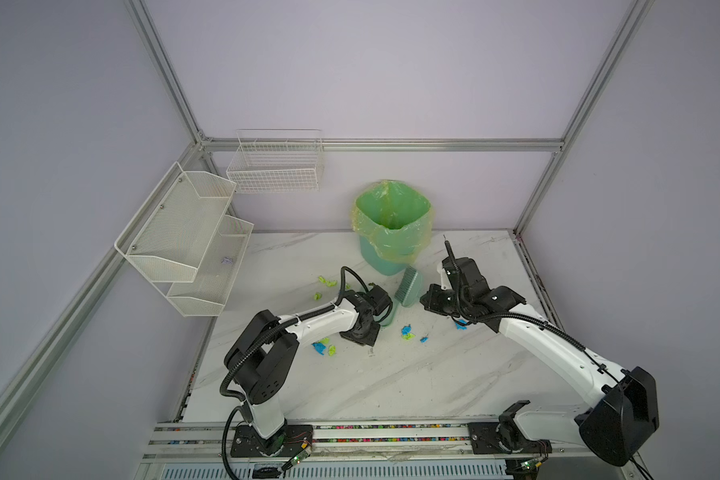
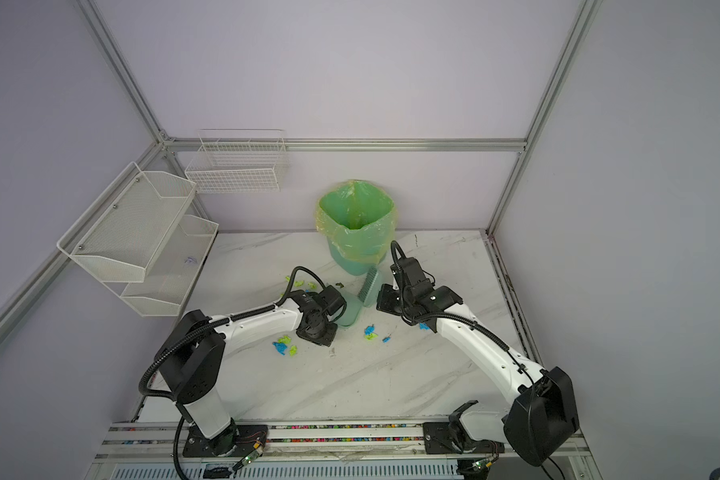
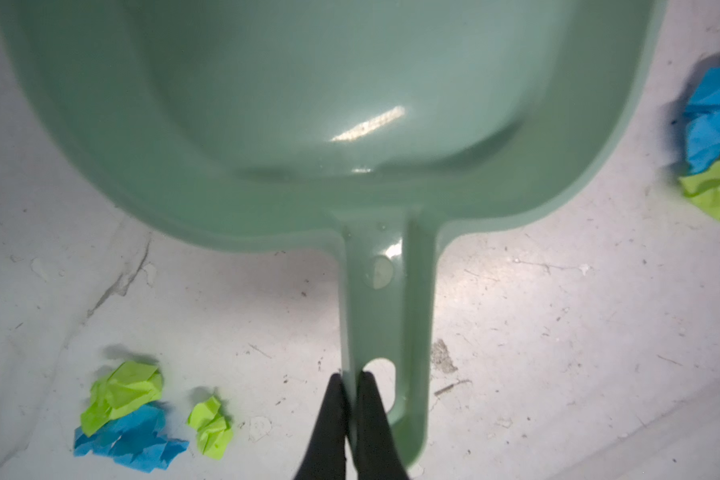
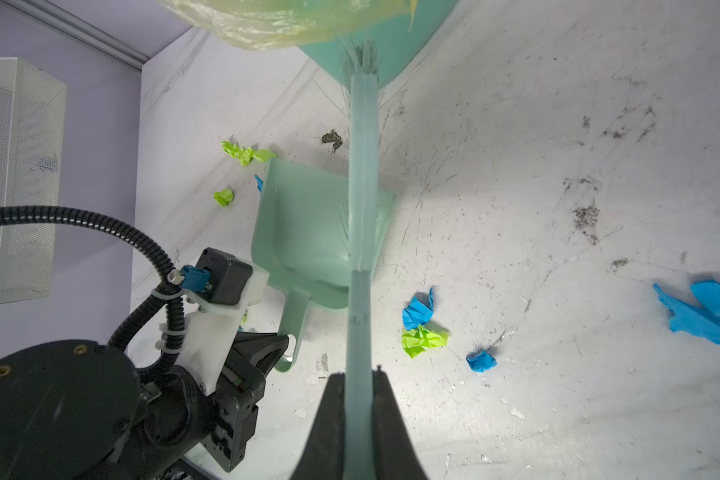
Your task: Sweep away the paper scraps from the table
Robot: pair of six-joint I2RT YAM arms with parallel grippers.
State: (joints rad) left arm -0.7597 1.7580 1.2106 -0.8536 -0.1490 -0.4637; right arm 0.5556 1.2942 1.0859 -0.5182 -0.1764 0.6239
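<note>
L gripper (image 3: 350, 380) is pinching, jaws fully closed, one side rail of the dustpan (image 3: 308, 104) handle right at the hanging hole; pan is sitting empty on the table (image 1: 391, 382). R gripper (image 4: 360, 380) is clamping tight on the brush (image 4: 362, 199) handle. Brush long axis is running from R gripper across the dustpan's R-arm-side edge, w/ bristle end reaching past the dustpan mouth, close to the bin (image 1: 391, 224). The paper scraps (image 4: 418, 328) are lying all round the dustpan, none inside: blue + yellow-green clump just beside it on the R-arm side, level w/ the handle; another clump on the opposite side of the handle; a few yellow-green bits off the mouth's far corner. Key relation, my read: nearest clump is sitting on the brush's outer side, behind the mouth, so R arm is nearer but pan is facing away, prob needing a turn first. L wrist view is showing grip + empty pan, not the mouth; R wrist view is showing mouth + blue scraps well apart from dustpan; top views are hiding L jaws under the wrist
</note>
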